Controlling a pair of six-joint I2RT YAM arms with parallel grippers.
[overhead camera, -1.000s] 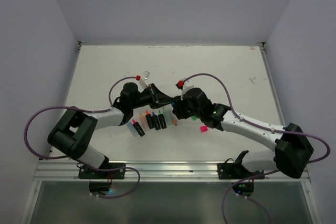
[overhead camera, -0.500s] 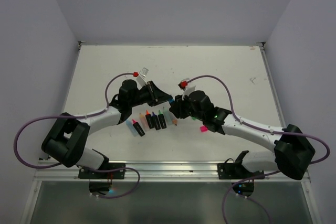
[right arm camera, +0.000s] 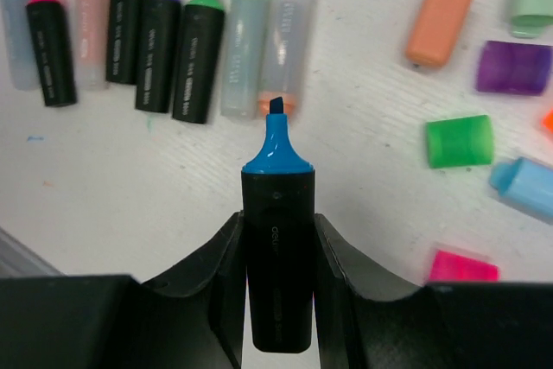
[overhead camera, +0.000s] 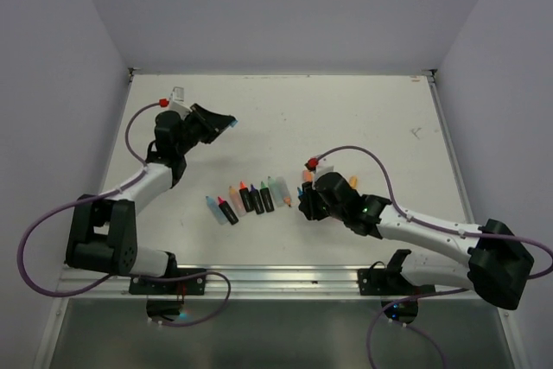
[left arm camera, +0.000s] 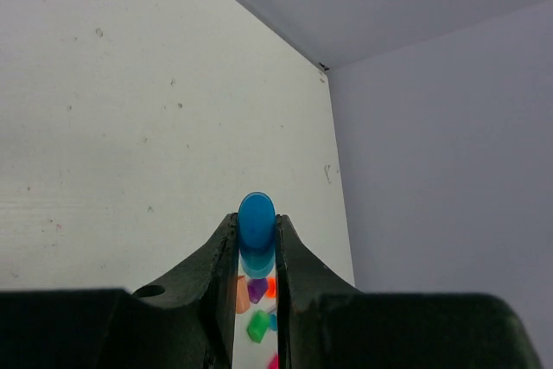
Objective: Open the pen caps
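My left gripper [overhead camera: 226,124] is raised over the far left of the table and shut on a blue pen cap [left arm camera: 257,222], which sticks out past the fingertips. My right gripper [right arm camera: 278,231] is shut on a black highlighter body [right arm camera: 278,283] with a bare blue tip [right arm camera: 276,144]. It holds this low over the table, right of the row of pens [overhead camera: 246,199]. Loose caps lie right of it: orange [right arm camera: 439,25], purple [right arm camera: 512,66], green [right arm camera: 459,141], cyan [right arm camera: 523,187] and pink [right arm camera: 458,265].
Several uncapped highlighters, black and translucent, lie side by side [right arm camera: 130,32] at the middle front of the white table [overhead camera: 346,110]. Grey walls stand at the back and both sides. Purple cables loop from both arms.
The two grippers were together over the pen row and have pulled apart. The left one swung to the far left with the blue cap. The right one drew back nearer with the pen body.
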